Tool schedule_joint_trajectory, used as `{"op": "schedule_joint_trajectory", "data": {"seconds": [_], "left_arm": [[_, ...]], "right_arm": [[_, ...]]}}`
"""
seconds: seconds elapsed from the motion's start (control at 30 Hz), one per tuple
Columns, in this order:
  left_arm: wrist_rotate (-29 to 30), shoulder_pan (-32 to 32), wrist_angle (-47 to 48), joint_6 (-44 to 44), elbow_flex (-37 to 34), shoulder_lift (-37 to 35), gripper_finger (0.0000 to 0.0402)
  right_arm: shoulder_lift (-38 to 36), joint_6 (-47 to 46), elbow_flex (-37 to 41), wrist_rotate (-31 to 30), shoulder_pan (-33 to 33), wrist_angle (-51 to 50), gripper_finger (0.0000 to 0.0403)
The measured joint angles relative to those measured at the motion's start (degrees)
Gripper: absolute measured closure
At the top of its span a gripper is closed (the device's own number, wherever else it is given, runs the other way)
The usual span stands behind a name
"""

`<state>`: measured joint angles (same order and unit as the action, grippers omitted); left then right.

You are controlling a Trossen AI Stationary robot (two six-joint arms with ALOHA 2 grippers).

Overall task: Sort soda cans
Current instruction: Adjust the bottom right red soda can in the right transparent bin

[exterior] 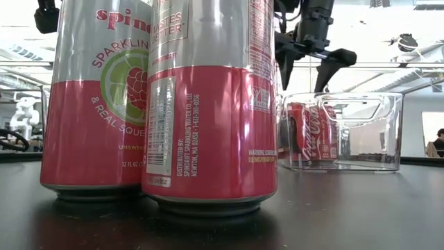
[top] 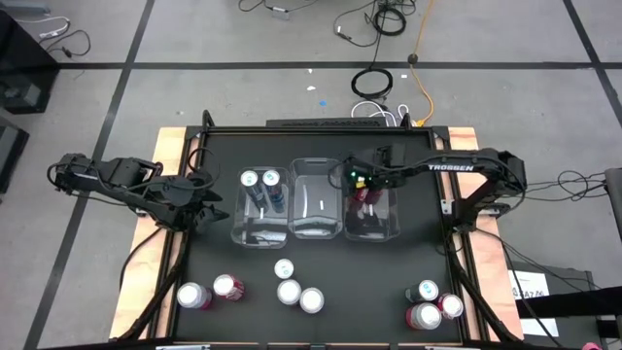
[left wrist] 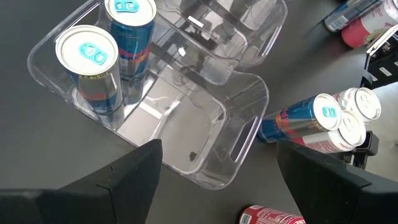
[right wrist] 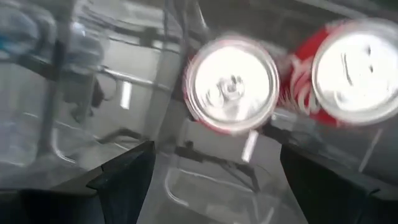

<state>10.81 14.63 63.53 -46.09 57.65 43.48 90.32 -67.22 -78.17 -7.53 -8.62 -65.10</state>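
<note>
— Starting at the left, where was the left gripper (top: 199, 202)?

— Just beside the left bin (top: 259, 206), at its outer wall, fingers spread and holding nothing. Two teal-blue cans (left wrist: 102, 59) stood upright at that bin's far end; the near end was bare.

— And the middle bin (top: 316, 198)?

— Nothing in it that I could make out.

— Then the right side?

— The right gripper (top: 358, 180) hung over the far end of the right bin (top: 373, 216), fingers apart, nothing pinched. Right below it stood two red cans (right wrist: 231, 84), upright, silver tops facing up at the wrist camera — apparently already sorted.

— So what was left to sort?

— The loose cans along the near edge: two at the left corner (top: 209, 292), three near the middle (top: 293, 288), three by the right corner (top: 432, 305). Two tall pink ones (exterior: 208, 104) stood right against the low camera.

— Which arm was nearer to which?

— By my reading, the left-corner pair lay toward the near edge from the left gripper, the right-corner cluster likewise from the right one — each arm would have to draw back toward the table's front. All stood on end, long axis vertical, though the left wrist view made at least one teal-blue can (left wrist: 298, 118) look tilted.
</note>
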Motion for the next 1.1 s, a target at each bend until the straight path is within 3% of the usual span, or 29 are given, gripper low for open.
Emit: {"op": "schedule_joint_trajectory", "data": {"seconds": [0.2,0.73,1.1], "left_arm": [[0.00,0.01,0.00,0.00,0.00,0.00,0.0077],[0.00,0.02,0.00,-0.02,0.00,0.00,0.0077],[-0.02,0.00,-0.02,-0.01,0.00,-0.02,0.0077]], "right_arm": [[3.61,-2.65,0.04,-0.11,2.11,-4.59,0.0065],[14.68,-4.20,0.09,-5.00,3.15,-4.79,0.0065],[17.10,-9.14,0.09,-17.59,6.34,-5.49,0.0065]]}}
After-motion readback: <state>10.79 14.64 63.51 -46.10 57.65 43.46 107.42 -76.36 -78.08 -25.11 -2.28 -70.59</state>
